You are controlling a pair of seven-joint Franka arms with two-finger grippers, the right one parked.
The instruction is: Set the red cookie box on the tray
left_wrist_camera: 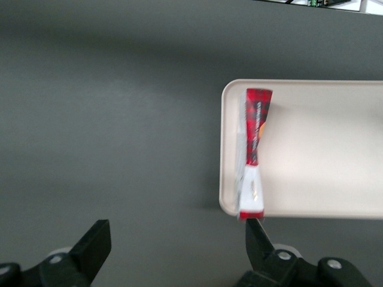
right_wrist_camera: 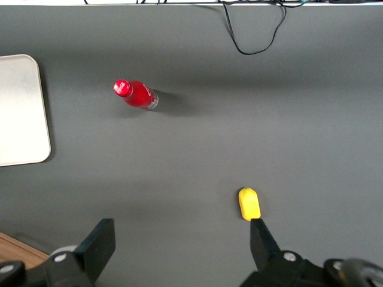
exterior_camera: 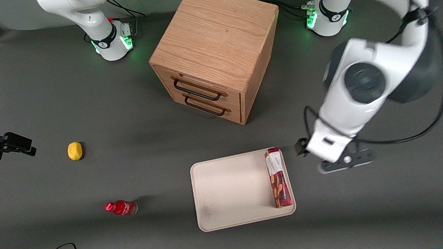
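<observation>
Your working arm (exterior_camera: 366, 87) is glossy white with rounded shells, and its big joint carries a round dark grey cap. Black cables loop along it and trail from the wrist. Its round base (exterior_camera: 326, 17) wears a black band with a white mark and glows green on one side. The pincer (left_wrist_camera: 173, 251) has two black wedge-shaped fingers (left_wrist_camera: 93, 242) set wide apart, fixed to dark blocks with pale round screw heads.
</observation>
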